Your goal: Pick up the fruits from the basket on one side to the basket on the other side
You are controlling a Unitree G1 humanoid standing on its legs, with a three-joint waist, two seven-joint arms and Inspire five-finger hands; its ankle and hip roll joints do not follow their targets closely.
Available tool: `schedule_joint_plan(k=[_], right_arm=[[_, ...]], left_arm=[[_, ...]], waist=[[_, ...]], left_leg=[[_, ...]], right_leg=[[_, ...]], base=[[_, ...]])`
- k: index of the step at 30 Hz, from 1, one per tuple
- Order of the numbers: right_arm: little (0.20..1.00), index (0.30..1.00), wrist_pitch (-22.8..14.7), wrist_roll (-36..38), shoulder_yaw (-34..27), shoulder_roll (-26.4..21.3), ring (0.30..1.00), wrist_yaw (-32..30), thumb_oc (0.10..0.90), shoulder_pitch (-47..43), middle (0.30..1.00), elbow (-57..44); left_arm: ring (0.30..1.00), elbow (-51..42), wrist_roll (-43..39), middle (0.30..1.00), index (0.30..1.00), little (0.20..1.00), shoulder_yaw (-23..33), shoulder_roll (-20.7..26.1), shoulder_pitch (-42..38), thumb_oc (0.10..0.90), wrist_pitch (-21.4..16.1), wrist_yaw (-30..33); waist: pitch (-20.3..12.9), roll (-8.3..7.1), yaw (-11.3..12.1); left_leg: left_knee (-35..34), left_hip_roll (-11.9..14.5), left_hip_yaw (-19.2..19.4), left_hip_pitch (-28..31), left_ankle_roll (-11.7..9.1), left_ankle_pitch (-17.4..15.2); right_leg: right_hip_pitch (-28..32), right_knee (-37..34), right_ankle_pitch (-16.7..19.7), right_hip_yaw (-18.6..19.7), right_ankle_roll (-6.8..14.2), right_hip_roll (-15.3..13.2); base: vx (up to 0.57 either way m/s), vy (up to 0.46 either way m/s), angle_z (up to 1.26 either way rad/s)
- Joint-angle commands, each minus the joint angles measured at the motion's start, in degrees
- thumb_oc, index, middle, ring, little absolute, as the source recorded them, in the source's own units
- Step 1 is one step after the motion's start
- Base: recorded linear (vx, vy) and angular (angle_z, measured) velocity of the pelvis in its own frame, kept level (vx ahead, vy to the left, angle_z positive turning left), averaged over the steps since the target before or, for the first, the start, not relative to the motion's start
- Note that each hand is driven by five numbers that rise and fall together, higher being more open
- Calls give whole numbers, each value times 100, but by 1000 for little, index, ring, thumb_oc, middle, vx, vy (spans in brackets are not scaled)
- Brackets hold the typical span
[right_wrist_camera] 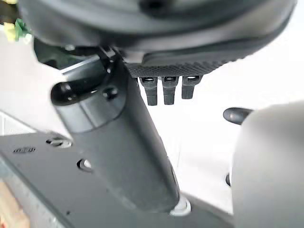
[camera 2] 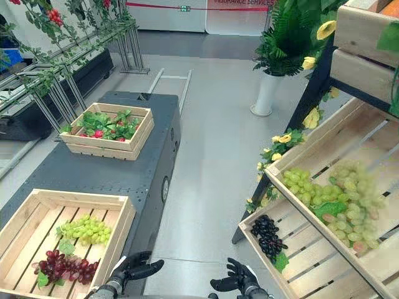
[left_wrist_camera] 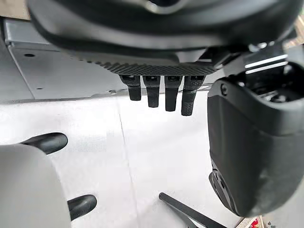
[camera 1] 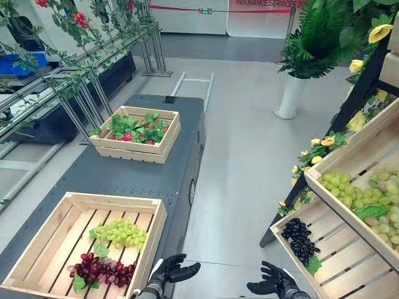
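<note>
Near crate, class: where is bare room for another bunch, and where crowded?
The near crate's left slats lie bare beside the green grapes and red grapes. The dark platform between both crates is bare. The far crate is crowded with leaves.

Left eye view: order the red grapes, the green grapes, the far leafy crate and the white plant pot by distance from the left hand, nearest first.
1. Red grapes and green grapes, both in the near crate just left of the left hand: too close to call.
2. Far crate, farther along the cart.
3. White plant pot, on the floor, far right.
</note>
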Motion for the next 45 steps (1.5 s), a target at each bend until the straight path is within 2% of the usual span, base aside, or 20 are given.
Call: schedule_joint_plan(k=[1, 8, 12, 14, 18, 22, 23, 24, 28, 30, 31, 34, 36, 38, 41, 43, 45], right_arm=[[900, 900, -497, 238, -146, -30, 900, 321, 800, -476, 900, 21], [900, 900, -290, 434, -163, -17, 900, 449, 800, -479, 900, 100], [900, 900, -412, 310, -128, 36, 900, 231, 800, -502, 900, 136], [900, 900, -431, 312, -103, 41, 900, 205, 800, -508, 900, 134], [900, 900, -339, 377, -79, 40, 900, 229, 800, -541, 900, 151], [900, 900, -296, 414, -87, 31, 900, 125, 800, -552, 900, 202], [900, 900, -302, 468, -102, 27, 900, 25, 800, -572, 900, 233], [900, 900, -302, 468, -102, 27, 900, 25, 800, -572, 900, 233], [900, 900, -211, 413, -153, -86, 900, -179, 800, -626, 900, 188], [900, 900, -129, 356, -190, -214, 900, -178, 800, -624, 900, 123], [900, 900, -123, 349, -197, -235, 900, -177, 800, -621, 900, 115], [900, 900, -64, 290, -253, -356, 900, -193, 800, -567, 900, 11], [900, 900, -105, 229, -354, -403, 900, -212, 800, -442, 900, -75], [900, 900, -97, 207, -386, -393, 900, -207, 800, -377, 900, -116], [900, 900, -176, 199, -407, -387, 900, -180, 800, -225, 900, -250], [900, 900, -216, 149, -397, -405, 900, -173, 800, -189, 900, -307], [900, 900, -232, 62, -385, -432, 900, -166, 800, -176, 900, -347]], left_arm=[[900, 353, -147, 900, 900, 900, -77, -304, -397, 800, 86, -175], [900, 339, -134, 900, 900, 900, -75, -318, -394, 800, -59, -183], [900, 315, 355, 900, 900, 900, -222, -349, -425, 800, -303, 349], [900, 291, 482, 900, 900, 900, -270, -344, -441, 800, -343, 409], [900, 215, 987, 900, 900, 900, -465, -310, -452, 800, -655, 651], [900, 147, 1197, 900, 900, 900, -590, -285, -476, 800, -747, 836], [900, 121, 1497, 900, 900, 900, -631, -267, -491, 800, -925, 1046], [900, 122, 1499, 900, 900, 900, -630, -268, -491, 800, -926, 1048], [900, -148, 1447, 900, 900, 900, -742, -108, -610, 800, -1433, 1311], [900, -500, 1762, 900, 900, 900, -814, 138, -741, 800, -1839, 1882], [900, -571, 1811, 900, 900, 900, -812, 187, -763, 800, -1878, 1958], [900, -1241, 2445, 900, 900, 900, -679, 566, -821, 800, -2179, 2874], [900, -2118, 2897, 900, 900, 900, -314, 985, -766, 800, -2227, 3443], [900, -2479, 2971, 900, 900, 900, -90, 1172, -738, 800, -2226, 3574], [900, -3288, 3028, 900, 900, 900, 462, 1700, -723, 800, -2148, 3675], [900, -3497, 3127, 900, 900, 900, 640, 1894, -684, 800, -2123, 3826], [900, -3674, 2865, 900, 900, 900, 800, 2054, -675, 800, -2098, 3748]], waist=[[162, -21, 14], [178, -4, 18], [194, 14, 5], [201, 20, 0], [206, 57, -38], [185, 85, -75], [177, 99, -88], [177, 99, -88], [199, 159, -156], [243, 204, -171], [249, 211, -172], [283, 270, -154], [304, 309, -66], [306, 315, -20], [352, 333, 113], [377, 346, 160], [391, 349, 188]], left_leg=[[55, -413, 84, -73, 195, -449], [55, -415, 80, -37, 206, -467], [55, -414, 76, -31, 208, -474], [55, -415, 70, -32, 208, -476], [55, -411, 79, -3, 206, -494], [55, -408, 90, 19, 199, -503], [55, -410, 86, 28, 199, -505], [55, -410, 87, 29, 199, -505], [55, -400, 131, 46, 196, -508], [55, -399, 134, 30, 197, -490], [55, -398, 135, 29, 198, -487], [55, -406, 113, 9, 214, -470], [55, -431, 38, -38, 219, -436], [55, -440, 1, -75, 218, -419], [55, -486, -134, -193, 222, -350], [55, -512, -214, -229, 222, -324], [55, -525, -258, -258, 217, -312]], right_leg=[[275, 38, -288, -168, -9, 140], [306, 38, -298, -181, -18, 135], [304, 38, -301, -175, -24, 140], [300, 38, -302, -170, -23, 141], [314, 38, -310, -116, -28, 159], [325, 38, -319, -69, -29, 172], [329, 38, -322, -45, -33, 180], [329, 38, -322, -45, -33, 180], [327, 38, -325, 47, -36, 188], [313, 38, -315, 83, -35, 189], [311, 38, -313, 87, -36, 188], [297, 38, -309, 105, -51, 179], [285, 38, -315, 49, -58, 153], [268, 38, -314, 9, -58, 136], [225, 38, -307, -127, -82, 94], [218, 38, -313, -177, -98, 83], [209, 38, -327, -223, -107, 72]], base=[[55, 225, 54], [9, -2, 0], [0, 0, 0], [0, 0, 0], [0, 0, 0], [0, 0, 0], [0, 0, 0], [0, 0, 0], [-2, 8, -1], [-10, 39, -3], [-11, 46, -1], [-4, 26, -1], [0, 0, 0], [-7, 4, 2], [-26, 24, 6], [-13, 45, 21], [-19, 39, 17]])
